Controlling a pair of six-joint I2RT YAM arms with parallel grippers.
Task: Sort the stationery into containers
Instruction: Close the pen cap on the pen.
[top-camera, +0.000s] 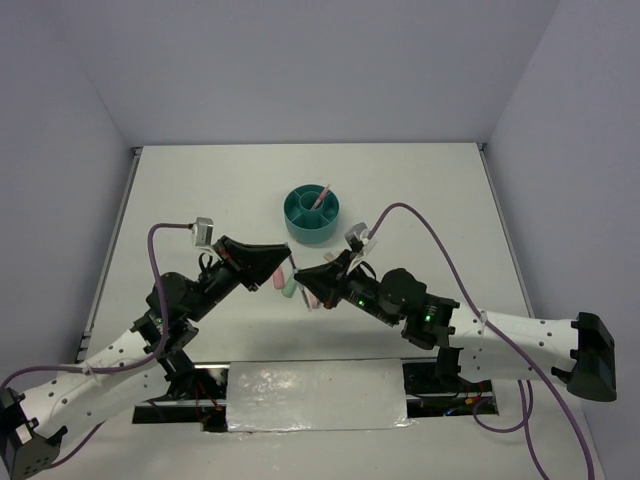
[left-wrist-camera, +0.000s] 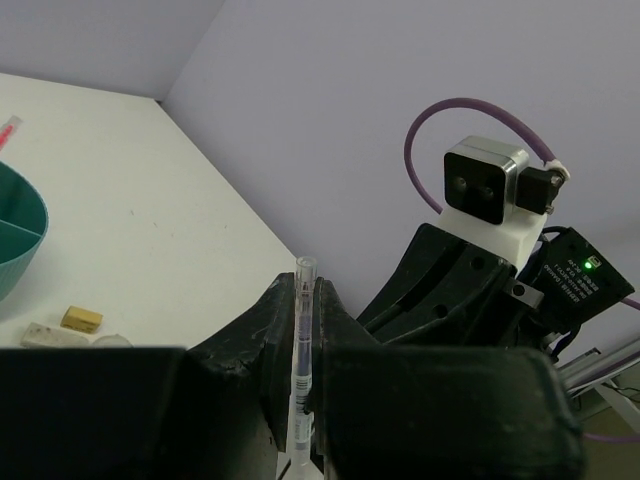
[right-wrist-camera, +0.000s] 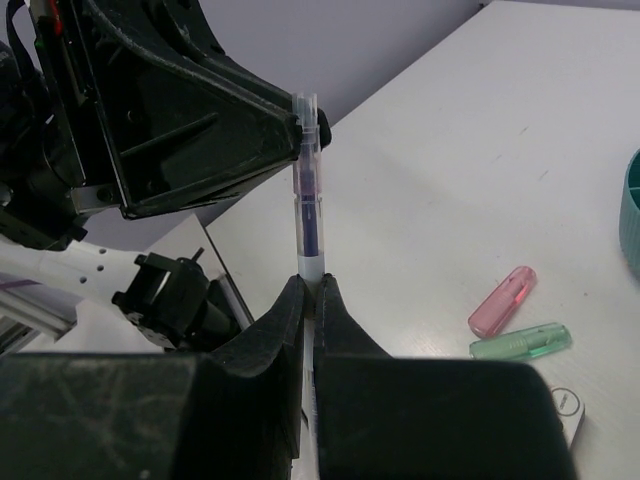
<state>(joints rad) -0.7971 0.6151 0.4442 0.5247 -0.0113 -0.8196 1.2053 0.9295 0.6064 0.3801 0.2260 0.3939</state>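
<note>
Pen (right-wrist-camera: 308, 200) sits clamped in both left jaws and right jaws, long axis roughly upright between them; organiser (top-camera: 310, 233) lies just far, right arm (top-camera: 500, 335) marginally nearer.

You cannot see the lower end of the thin grey pen (right-wrist-camera: 309, 200): it drops out of sight between the fingers of the right pincer (right-wrist-camera: 311, 285). In the left wrist view it runs off the bottom edge inside the left pincer (left-wrist-camera: 303, 290), and whether those pads truly press it cannot be told. Left of the left pincer, the teal organiser (left-wrist-camera: 20, 235) is cut by the picture's edge, and only the tip of the thin pink pen (left-wrist-camera: 8, 127) shows there. Right of the right pincer the organiser is a mere sliver at the edge, and a white rounded item (right-wrist-camera: 568, 412) is half hidden behind the finger. From above, the grey pen between the pincers shows as a thin line.
</note>
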